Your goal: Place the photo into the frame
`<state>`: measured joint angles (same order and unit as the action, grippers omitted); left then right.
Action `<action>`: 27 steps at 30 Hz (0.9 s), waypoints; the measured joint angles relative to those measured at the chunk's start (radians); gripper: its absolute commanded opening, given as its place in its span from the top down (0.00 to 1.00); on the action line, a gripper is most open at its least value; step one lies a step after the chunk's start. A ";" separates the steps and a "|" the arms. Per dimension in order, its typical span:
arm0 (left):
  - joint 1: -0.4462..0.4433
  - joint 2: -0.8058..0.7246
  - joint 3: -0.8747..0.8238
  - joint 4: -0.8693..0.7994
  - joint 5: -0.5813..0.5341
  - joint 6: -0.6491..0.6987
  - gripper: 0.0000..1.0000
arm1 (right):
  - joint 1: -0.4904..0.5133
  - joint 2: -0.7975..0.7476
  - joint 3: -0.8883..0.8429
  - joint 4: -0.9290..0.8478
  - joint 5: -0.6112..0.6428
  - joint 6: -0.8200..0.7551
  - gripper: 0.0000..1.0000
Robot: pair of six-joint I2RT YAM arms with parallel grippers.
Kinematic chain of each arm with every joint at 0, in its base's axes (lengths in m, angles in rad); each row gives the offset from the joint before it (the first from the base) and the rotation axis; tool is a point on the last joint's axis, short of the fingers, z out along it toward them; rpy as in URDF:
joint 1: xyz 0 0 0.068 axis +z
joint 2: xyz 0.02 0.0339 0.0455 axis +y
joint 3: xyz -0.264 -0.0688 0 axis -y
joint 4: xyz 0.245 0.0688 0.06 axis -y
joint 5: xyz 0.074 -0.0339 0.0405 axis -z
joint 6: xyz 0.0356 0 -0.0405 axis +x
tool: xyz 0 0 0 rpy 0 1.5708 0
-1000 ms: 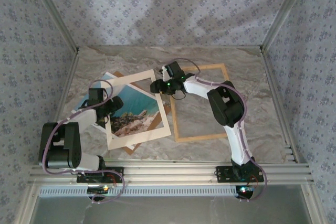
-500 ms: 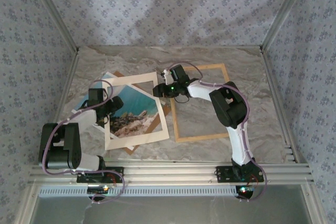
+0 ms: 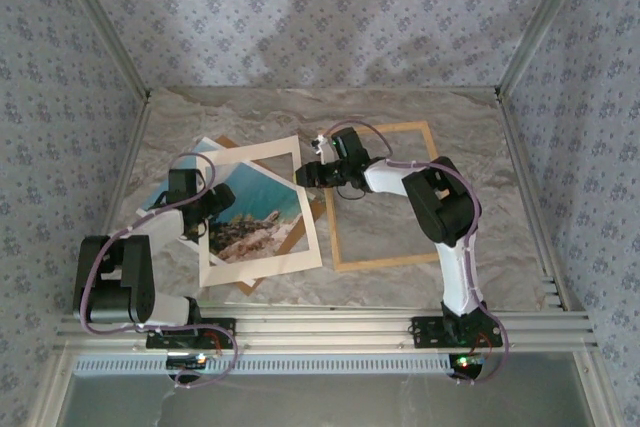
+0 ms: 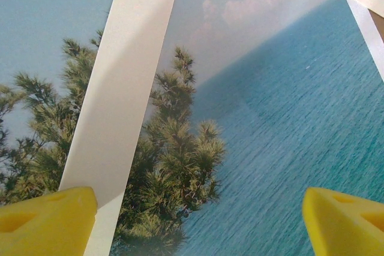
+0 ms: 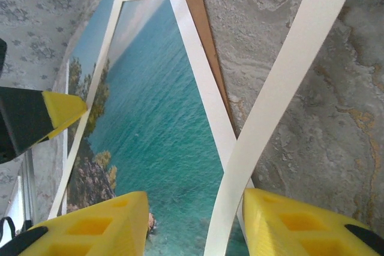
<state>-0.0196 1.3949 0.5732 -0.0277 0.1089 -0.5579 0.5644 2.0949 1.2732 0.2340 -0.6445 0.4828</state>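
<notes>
The photo (image 3: 245, 219) of sea, cliff and trees lies flat at the left of the table, partly under a cream mat (image 3: 262, 155) that lies askew on it. The light-wood frame (image 3: 385, 261) lies flat to the right, with bare table inside it. My left gripper (image 3: 205, 202) hovers open over the photo (image 4: 270, 124); its left fingertip (image 4: 48, 214) is above the mat's strip (image 4: 126, 82). My right gripper (image 3: 305, 175) is open at the mat's right side. In the right wrist view the mat's band (image 5: 288, 70) runs between the fingers (image 5: 108, 226), close to the right one, with the photo (image 5: 150, 106) below.
A brown backing board (image 3: 303, 234) pokes out from under the photo, with its edge (image 5: 207, 46) showing beside the marble tabletop (image 5: 336, 88). Patterned walls close off the left, back and right. An aluminium rail (image 3: 330, 329) with both arm bases runs along the near edge.
My right gripper has moved only slightly while its jaws narrowed. The mat has shifted slightly over the photo. The left arm has not moved.
</notes>
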 measured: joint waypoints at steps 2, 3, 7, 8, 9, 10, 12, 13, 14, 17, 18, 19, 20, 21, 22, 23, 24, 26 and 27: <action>0.000 0.000 0.000 0.000 0.000 0.000 0.11 | 0.000 -0.003 -0.015 0.035 -0.001 0.017 0.56; 0.000 0.000 0.000 0.000 0.000 0.000 0.11 | 0.000 -0.004 -0.021 0.053 -0.002 0.025 0.57; 0.000 0.000 0.000 0.000 0.001 0.000 0.11 | 0.004 -0.005 -0.044 0.118 -0.007 0.045 0.59; 0.000 -0.001 0.000 0.000 0.001 0.000 0.11 | 0.005 -0.006 -0.051 0.131 -0.007 0.049 0.59; 0.000 -0.001 0.000 0.000 0.003 0.000 0.11 | 0.007 -0.006 -0.056 0.141 -0.008 0.051 0.60; 0.000 -0.001 0.000 0.000 0.003 0.000 0.10 | 0.008 -0.007 -0.062 0.150 -0.007 0.052 0.61; 0.000 -0.003 -0.001 0.000 0.004 0.000 0.11 | 0.010 -0.007 -0.068 0.162 -0.007 0.048 0.62; 0.000 -0.005 -0.003 0.000 0.004 0.000 0.11 | 0.010 -0.010 -0.076 0.169 -0.007 0.046 0.62; 0.000 -0.007 -0.005 0.000 0.007 0.000 0.11 | 0.010 -0.013 -0.084 0.170 -0.007 0.042 0.62; 0.000 -0.008 -0.006 0.002 0.008 0.000 0.11 | 0.010 -0.019 -0.100 0.171 -0.007 0.019 0.63; 0.000 -0.008 -0.006 0.002 0.008 0.000 0.11 | 0.010 -0.019 -0.105 0.177 -0.008 0.014 0.63; 0.000 -0.008 -0.007 0.002 0.008 0.000 0.11 | 0.010 -0.020 -0.111 0.187 -0.009 0.007 0.64; 0.000 -0.008 -0.007 0.002 0.009 0.000 0.11 | 0.010 -0.021 -0.115 0.192 -0.011 0.004 0.64; 0.000 -0.009 -0.007 0.002 0.010 0.000 0.11 | 0.010 -0.021 -0.119 0.198 -0.014 0.000 0.63; 0.000 -0.010 -0.007 0.002 0.011 0.000 0.11 | 0.010 -0.021 -0.124 0.207 -0.016 -0.002 0.63; 0.000 -0.010 -0.007 0.002 0.011 0.000 0.11 | 0.010 -0.021 -0.128 0.216 -0.019 -0.002 0.63; 0.000 -0.011 -0.008 0.002 0.011 0.000 0.11 | 0.010 -0.021 -0.133 0.229 -0.019 -0.001 0.63; 0.000 -0.011 -0.008 0.002 0.014 0.000 0.11 | 0.010 -0.021 -0.143 0.251 -0.018 0.000 0.63; 0.000 -0.011 -0.008 0.002 0.015 0.000 0.11 | 0.011 -0.021 -0.147 0.259 -0.015 0.003 0.63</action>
<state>-0.0193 1.3834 0.5655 -0.0257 0.1242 -0.5583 0.5755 2.0739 1.1263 0.4931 -0.6594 0.4862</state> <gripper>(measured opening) 0.893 0.367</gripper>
